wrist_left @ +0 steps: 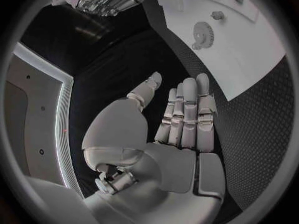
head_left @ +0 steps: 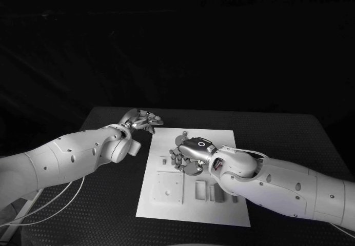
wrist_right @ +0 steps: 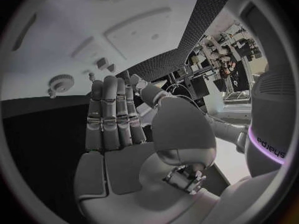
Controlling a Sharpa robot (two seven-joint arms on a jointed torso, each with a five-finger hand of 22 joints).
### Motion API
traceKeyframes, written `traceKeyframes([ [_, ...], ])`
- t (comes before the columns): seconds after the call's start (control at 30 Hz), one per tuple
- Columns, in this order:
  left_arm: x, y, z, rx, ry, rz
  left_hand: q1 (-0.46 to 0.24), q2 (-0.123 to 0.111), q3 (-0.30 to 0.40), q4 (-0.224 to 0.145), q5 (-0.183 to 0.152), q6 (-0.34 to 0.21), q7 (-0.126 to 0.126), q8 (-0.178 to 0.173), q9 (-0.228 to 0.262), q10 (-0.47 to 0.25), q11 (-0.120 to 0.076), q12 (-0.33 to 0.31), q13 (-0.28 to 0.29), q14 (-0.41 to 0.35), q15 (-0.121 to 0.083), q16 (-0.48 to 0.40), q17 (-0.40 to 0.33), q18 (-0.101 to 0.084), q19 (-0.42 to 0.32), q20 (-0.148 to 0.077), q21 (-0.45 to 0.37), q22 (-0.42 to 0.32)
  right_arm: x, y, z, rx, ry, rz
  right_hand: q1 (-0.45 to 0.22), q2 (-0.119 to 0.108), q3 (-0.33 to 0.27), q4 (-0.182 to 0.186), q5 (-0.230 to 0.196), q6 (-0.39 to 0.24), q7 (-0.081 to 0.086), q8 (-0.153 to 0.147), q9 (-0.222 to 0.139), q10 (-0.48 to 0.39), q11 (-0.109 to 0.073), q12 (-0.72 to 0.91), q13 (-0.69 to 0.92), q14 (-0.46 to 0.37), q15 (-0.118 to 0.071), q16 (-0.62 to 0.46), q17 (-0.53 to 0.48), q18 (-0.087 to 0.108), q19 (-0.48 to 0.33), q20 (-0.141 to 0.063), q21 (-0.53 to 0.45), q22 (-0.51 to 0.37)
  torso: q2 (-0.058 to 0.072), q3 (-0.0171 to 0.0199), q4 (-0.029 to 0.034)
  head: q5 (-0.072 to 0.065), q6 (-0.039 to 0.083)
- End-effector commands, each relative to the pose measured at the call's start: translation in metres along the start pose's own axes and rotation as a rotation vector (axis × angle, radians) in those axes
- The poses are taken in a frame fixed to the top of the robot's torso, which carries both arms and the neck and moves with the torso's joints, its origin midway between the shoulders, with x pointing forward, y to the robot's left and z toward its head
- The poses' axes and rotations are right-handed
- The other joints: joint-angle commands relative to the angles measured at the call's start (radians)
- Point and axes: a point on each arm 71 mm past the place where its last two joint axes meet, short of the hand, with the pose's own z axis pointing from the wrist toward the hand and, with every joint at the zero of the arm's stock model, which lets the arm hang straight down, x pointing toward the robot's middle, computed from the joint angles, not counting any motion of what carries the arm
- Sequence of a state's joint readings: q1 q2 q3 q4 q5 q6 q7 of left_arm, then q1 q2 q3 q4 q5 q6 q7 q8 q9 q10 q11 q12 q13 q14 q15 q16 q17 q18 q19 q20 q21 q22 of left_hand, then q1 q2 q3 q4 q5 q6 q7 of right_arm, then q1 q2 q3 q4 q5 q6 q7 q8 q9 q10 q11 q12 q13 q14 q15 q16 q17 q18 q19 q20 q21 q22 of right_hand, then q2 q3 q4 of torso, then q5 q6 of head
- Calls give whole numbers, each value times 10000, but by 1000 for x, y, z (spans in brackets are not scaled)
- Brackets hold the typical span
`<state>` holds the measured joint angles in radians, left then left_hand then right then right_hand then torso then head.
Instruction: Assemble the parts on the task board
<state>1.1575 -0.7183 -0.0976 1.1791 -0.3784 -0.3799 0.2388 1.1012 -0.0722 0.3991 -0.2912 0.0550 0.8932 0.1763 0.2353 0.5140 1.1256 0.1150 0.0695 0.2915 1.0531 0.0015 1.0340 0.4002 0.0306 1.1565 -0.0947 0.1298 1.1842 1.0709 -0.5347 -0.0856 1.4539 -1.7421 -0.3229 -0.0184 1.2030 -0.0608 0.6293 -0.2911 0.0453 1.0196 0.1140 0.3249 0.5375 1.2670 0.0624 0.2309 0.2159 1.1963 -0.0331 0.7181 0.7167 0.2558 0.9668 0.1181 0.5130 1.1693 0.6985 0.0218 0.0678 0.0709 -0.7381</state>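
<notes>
The white task board [head_left: 222, 138] lies in the middle of the black table. A grey gear [head_left: 181, 138] sits at its far left part, also seen as the gear [wrist_left: 202, 34] and the gear [wrist_right: 61, 82]. A flat square plate [head_left: 169, 187] and small grey blocks [head_left: 202, 190] lie on the near half. My right hand [head_left: 189, 154] hovers over the board's middle, fingers straight and together [wrist_right: 109, 114], palm empty. My left hand [head_left: 142, 121] is off the board by its far left corner, fingers straight [wrist_left: 187, 114], holding nothing.
Black table [head_left: 281, 133] surrounds the board, with bare room to its right and far side. A small grey piece [head_left: 163, 161] lies near the board's left edge. Cables [head_left: 52, 205] hang beneath my left arm at the table's left edge.
</notes>
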Motion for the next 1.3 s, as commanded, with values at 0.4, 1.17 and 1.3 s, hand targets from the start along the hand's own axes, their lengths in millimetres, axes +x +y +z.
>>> traceKeyframes([
  [0.4, 5, -4, 2, 187, 95, -189, 76, 13, 9, 21, -31, 22, -24, 66, -20, 63, -17, 53, 14, -25, 12, -53, -7, 205, -35, 12, -73, -24, 23, 6, -3, -172, 844, -245, -30, -46, 65, -19, 33, 27, 14, 13, 18, 17, 8, -58, 19, 42, -21, -7, 26, 59, 91, -10, 20, 13, 18, 25, -25, 285, -181],
  [1.17, 5, -3, 1, 103, 262, -206, 36, 10, 8, 28, -30, -28, -2, 47, -45, 8, 6, 14, -2, -48, 34, -101, -4, 184, -67, 20, -117, -36, 43, 9, -6, -36, 1193, -150, -54, -44, 58, -20, 33, 23, 15, 10, 26, 20, 10, -77, 35, 52, -20, -16, 43, 59, 98, -12, 13, 17, 18, 11, -27, 318, -273],
  [1.3, 5, -3, 1, 107, 268, -208, 35, 11, 9, 28, -30, -29, -1, 47, -46, 7, 7, 14, -2, -49, 34, -103, -3, 184, -68, 20, -119, -37, 45, 10, -5, -54, 1208, -108, -55, -42, 59, -21, 33, 22, 15, 10, 27, 19, 10, -80, 37, 53, -20, -18, 46, 59, 98, -13, 11, 18, 18, 18, -20, 314, -282],
])
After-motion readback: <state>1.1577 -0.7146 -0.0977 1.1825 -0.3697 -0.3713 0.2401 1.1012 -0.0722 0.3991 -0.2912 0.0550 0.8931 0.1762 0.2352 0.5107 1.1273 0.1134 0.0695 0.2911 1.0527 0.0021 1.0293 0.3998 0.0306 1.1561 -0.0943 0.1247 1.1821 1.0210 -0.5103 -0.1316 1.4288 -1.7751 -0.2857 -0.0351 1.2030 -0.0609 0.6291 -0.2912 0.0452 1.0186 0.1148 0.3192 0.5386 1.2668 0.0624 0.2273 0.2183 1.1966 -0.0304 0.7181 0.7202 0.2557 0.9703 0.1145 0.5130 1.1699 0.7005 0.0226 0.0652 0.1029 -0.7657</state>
